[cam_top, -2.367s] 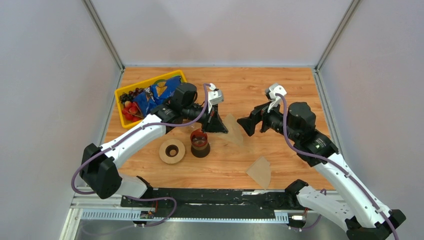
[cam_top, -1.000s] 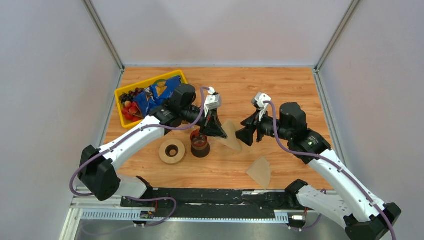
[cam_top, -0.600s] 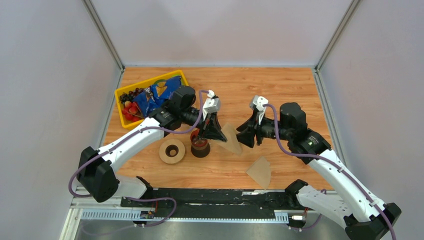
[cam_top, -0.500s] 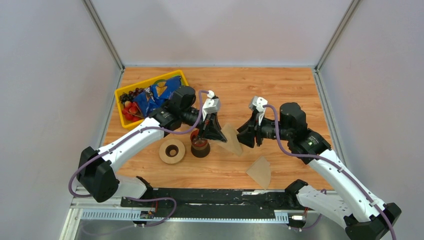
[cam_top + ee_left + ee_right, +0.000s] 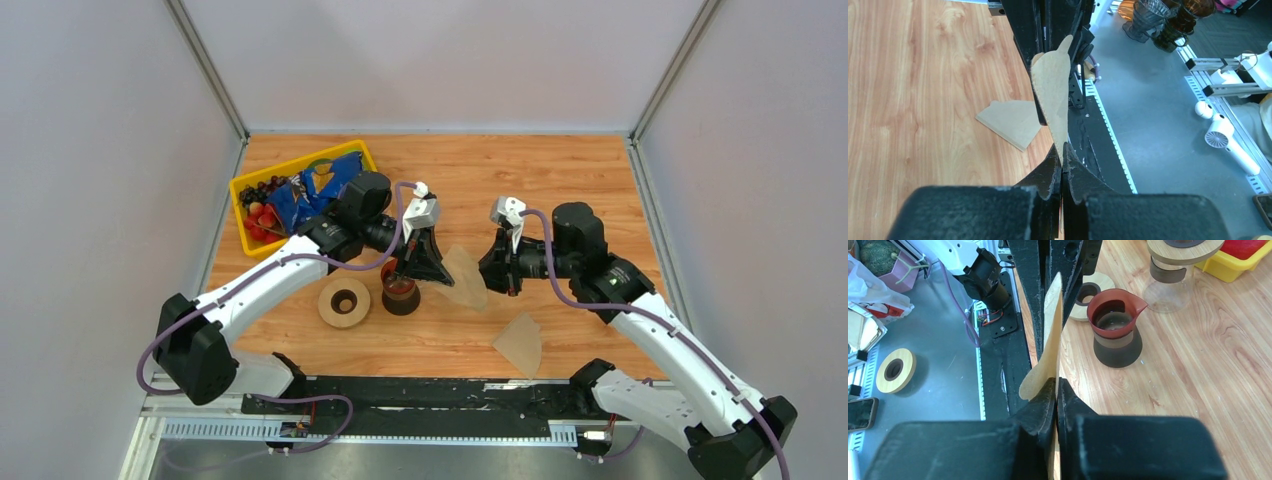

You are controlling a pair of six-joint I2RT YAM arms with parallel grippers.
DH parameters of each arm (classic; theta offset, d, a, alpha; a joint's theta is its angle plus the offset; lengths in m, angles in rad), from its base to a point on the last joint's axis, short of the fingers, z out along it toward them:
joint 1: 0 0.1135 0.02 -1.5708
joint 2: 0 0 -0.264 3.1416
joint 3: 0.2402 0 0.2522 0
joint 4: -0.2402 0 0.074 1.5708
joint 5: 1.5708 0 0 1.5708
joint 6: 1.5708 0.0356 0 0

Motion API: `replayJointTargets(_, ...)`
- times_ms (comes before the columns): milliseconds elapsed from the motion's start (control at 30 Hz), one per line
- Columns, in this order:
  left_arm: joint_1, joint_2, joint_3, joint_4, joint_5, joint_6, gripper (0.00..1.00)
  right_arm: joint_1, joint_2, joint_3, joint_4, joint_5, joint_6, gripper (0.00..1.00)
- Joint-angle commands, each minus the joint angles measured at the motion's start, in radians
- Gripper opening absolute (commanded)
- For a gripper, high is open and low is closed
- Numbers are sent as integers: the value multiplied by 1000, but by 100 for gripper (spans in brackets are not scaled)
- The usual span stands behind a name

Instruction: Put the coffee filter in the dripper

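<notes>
The filter (image 5: 1054, 85) hangs in the air just right of the carafe (image 5: 1115, 342), off the table and stood on edge between the two arms. The left gripper (image 5: 1063, 157) is clenched on the side of the paper nearer the carafe, fingers pressed together with only the sheet between them. The right gripper (image 5: 1055, 390) is clamped on the paper from the side away from the carafe, so the two meet almost nose to nose. This double pinch looks meant either to hand the filter across or to pull the flat cone open so it can seat; which layer each one has caught cannot be told. The dripper (image 5: 1168, 292) stands close behind the carafe, its wood collar at the top in the right wrist view, and from above the left arm hides it. Whether its mouth faces up I cannot tell. The filter is not in it yet, and the carry would have to pass over or round the carafe. A spare filter (image 5: 520, 343) lies flat on the table, right of the carafe and nearer the arm bases, likely left as a reserve. With paper this thin, uneven pulling could tear or crease it, or let it slip from one grip.
</notes>
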Motion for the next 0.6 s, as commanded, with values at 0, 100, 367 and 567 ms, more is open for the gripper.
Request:
replayJointTargets(0,-10,-42,6,49,45,39,2,1,0,24,12,-47,-20,0)
replayJointTargets(100,-11,-42,9,51,39,31,4,1,-3,28,12,-26,-18,0)
replayJointTargets(367,-11,-52,13,93,-66,-56,32,1,-43,38,33,91,14,0)
replayJointTargets(567,-11,-78,14,149,-229,-177,74,1,-71,35,41,174,70,0)
